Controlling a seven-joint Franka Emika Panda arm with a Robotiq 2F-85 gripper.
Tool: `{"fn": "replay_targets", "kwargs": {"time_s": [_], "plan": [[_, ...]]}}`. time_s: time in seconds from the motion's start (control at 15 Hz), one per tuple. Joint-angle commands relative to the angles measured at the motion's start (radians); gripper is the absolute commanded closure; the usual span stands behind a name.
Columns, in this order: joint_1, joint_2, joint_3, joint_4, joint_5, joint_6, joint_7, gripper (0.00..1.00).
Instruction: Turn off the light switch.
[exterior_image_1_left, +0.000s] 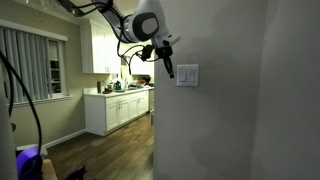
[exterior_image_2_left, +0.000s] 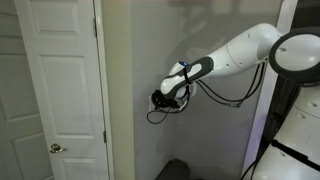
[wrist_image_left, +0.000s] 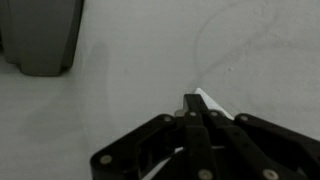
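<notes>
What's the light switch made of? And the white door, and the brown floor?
The light switch looks like smooth white plastic: a flat, even plate, though it is small here. The door seems to be white-painted wood, going by its recessed panels; its knob glints like metal. The floor looks like brown wood planks with a slight sheen; it may be laminate.
</notes>
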Motion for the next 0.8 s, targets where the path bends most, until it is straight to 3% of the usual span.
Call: {"fn": "replay_targets", "kwargs": {"time_s": [0.0,0.33,0.73], "plan": [[0.005,0.05,-0.01,-0.004,0.087,0.112,0.017,1.0],[0.013,0.114,-0.021,0.033,0.18,0.224,0.009,1.0],[0.015,0.188,-0.025,0.122,0.243,0.231,0.004,1.0]]}}
